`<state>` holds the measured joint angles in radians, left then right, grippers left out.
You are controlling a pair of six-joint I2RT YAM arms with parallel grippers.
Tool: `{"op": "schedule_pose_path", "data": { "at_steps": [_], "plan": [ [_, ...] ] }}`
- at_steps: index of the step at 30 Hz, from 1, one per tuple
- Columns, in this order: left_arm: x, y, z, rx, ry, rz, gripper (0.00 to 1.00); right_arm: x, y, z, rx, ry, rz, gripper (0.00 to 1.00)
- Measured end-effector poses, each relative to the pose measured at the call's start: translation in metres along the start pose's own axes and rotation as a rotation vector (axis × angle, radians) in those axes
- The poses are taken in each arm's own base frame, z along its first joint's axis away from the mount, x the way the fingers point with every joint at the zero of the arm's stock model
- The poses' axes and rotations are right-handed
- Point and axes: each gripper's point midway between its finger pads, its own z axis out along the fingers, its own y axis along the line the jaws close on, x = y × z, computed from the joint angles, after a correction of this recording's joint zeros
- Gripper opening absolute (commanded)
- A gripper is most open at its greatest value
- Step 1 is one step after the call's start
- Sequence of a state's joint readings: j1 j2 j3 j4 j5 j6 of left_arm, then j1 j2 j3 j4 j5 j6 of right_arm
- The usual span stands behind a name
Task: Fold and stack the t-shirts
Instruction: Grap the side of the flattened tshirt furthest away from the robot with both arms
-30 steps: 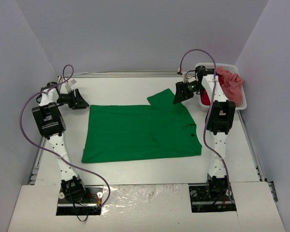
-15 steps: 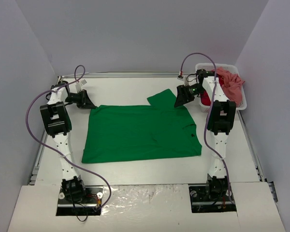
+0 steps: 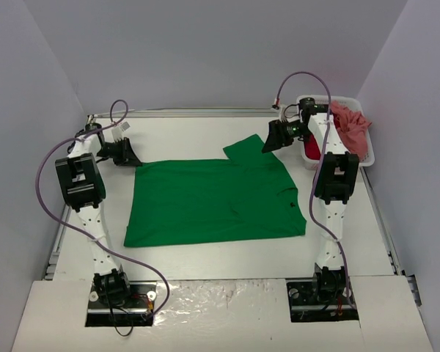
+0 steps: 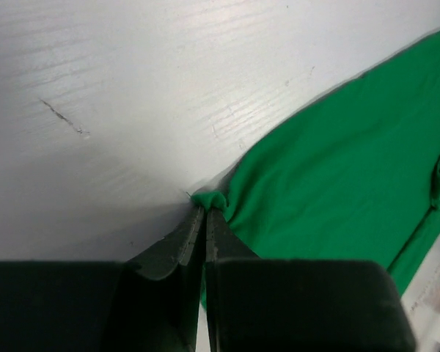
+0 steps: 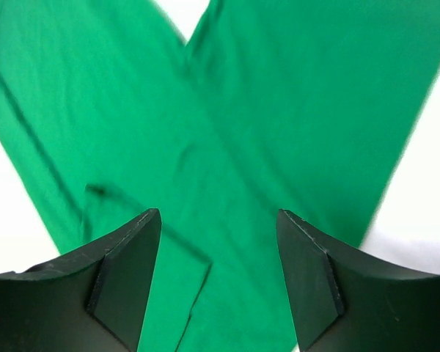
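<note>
A bright green t-shirt (image 3: 213, 199) lies spread flat in the middle of the table, one sleeve (image 3: 243, 150) sticking out at its far right corner. My left gripper (image 3: 134, 160) is at the shirt's far left corner, shut on a small pinch of green cloth (image 4: 209, 199). My right gripper (image 3: 267, 145) hangs open just above the sleeve area, green cloth (image 5: 227, 147) filling the space under its spread fingers (image 5: 128, 264). A salmon pink shirt (image 3: 350, 126) and a crimson red one (image 3: 312, 150) sit in the white basket (image 3: 366, 158) at the far right.
The white slatted basket stands against the right wall behind my right arm. Grey walls close in on the left, back and right. A metal rail (image 3: 183, 112) runs along the table's far edge. Bare white tabletop (image 4: 132, 88) lies left of the shirt corner.
My left gripper swung toward the shirt's far left corner and shut on the cloth there. My right gripper shifted slightly farther back over the sleeve, still open.
</note>
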<state>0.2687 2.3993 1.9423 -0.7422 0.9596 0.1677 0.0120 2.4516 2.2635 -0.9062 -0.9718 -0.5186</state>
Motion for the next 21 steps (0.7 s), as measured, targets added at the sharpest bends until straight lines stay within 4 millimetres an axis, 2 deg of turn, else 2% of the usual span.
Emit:
{"op": "schedule_pose_path", "data": {
  "at_steps": [4, 9, 12, 14, 18, 21],
  "plan": [
    [0.005, -0.007, -0.005, -0.032, -0.016, 0.019, 0.02, -0.029, -0.019, 0.004, 0.07, -0.096, 0.025, 0.61],
    [0.003, -0.029, -0.016, -0.051, -0.04, 0.058, 0.02, -0.069, -0.071, 0.02, 0.183, -0.231, 0.057, 0.64],
    [-0.007, -0.043, -0.021, -0.061, -0.057, 0.107, 0.02, -0.066, -0.101, 0.04, 0.223, -0.265, 0.106, 0.65],
    [-0.01, -0.05, -0.024, -0.071, -0.062, 0.136, 0.02, -0.066, -0.113, 0.053, 0.215, -0.295, 0.143, 0.65],
    [-0.01, -0.055, -0.023, -0.09, -0.049, 0.173, 0.02, -0.085, -0.123, 0.053, 0.228, -0.373, 0.146, 0.65],
    [-0.007, -0.055, -0.02, -0.103, -0.031, 0.183, 0.02, -0.089, -0.128, 0.058, 0.217, -0.402, 0.167, 0.64]
  ]
}}
